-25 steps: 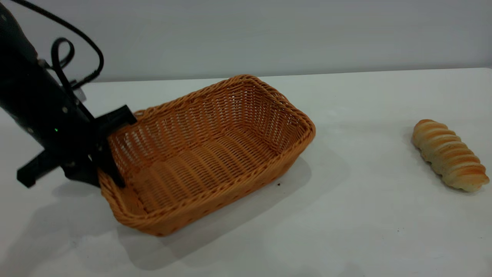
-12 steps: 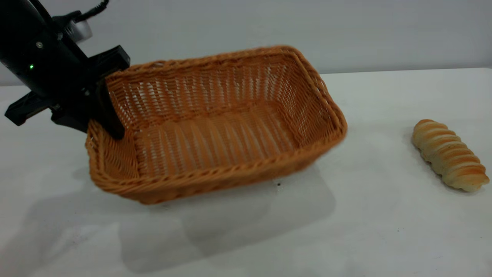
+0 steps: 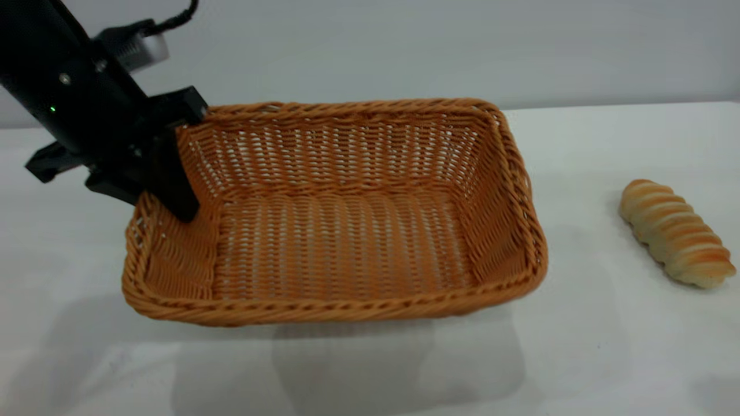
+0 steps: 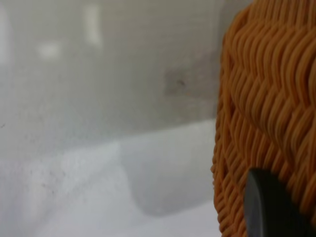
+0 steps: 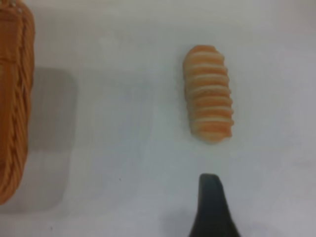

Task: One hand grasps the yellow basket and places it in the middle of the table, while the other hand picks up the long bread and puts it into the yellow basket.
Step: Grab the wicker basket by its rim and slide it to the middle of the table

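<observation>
The yellow basket (image 3: 347,108) hangs level just above the white table (image 3: 607,358), near the middle, and casts a shadow below. My left gripper (image 3: 173,205) is shut on the basket's left short wall, one finger inside and one outside. In the left wrist view the woven wall (image 4: 266,98) fills one side, with one black finger (image 4: 266,207) against it. The long bread (image 3: 673,231) lies on the table at the right, apart from the basket. In the right wrist view my right gripper (image 5: 211,207) hovers a short way from the bread (image 5: 208,91). The basket's end (image 5: 15,98) shows at that view's edge.
A grey wall runs behind the table's far edge. A black cable runs up from the left arm (image 3: 63,86). Bare table lies between the basket and the bread.
The left gripper has lifted the basket off the table, swung it from slanted to square-on and carried it to the right. The bread has not moved.
</observation>
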Controlling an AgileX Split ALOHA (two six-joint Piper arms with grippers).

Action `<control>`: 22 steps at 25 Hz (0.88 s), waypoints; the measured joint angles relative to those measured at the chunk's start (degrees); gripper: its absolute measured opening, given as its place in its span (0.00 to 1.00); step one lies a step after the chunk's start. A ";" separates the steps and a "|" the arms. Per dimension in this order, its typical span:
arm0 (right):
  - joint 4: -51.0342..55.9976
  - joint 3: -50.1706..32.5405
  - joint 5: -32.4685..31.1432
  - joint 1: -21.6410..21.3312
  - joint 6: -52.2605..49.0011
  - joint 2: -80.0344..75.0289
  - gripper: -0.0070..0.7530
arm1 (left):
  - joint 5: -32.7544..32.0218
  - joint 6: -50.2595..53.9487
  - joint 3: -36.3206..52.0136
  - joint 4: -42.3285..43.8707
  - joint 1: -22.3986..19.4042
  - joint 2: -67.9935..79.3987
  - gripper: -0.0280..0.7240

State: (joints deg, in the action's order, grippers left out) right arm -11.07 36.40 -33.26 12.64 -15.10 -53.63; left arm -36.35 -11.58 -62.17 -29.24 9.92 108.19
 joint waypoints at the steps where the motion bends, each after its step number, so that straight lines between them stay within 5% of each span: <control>1: 0.00 0.41 0.10 0.00 0.00 -1.08 0.75 | 0.42 -0.38 0.00 0.00 0.00 0.42 0.17; 15: 0.00 2.61 3.53 0.00 0.00 -15.04 0.75 | 3.47 -2.78 -0.38 -1.12 0.00 10.24 0.20; 22: -0.24 6.80 4.88 0.00 0.77 -20.78 0.76 | 3.36 -7.98 -1.10 -1.24 0.00 10.24 0.66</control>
State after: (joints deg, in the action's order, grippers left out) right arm -11.30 43.20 -28.38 12.64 -14.33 -74.41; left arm -32.98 -19.56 -63.27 -30.49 9.92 118.43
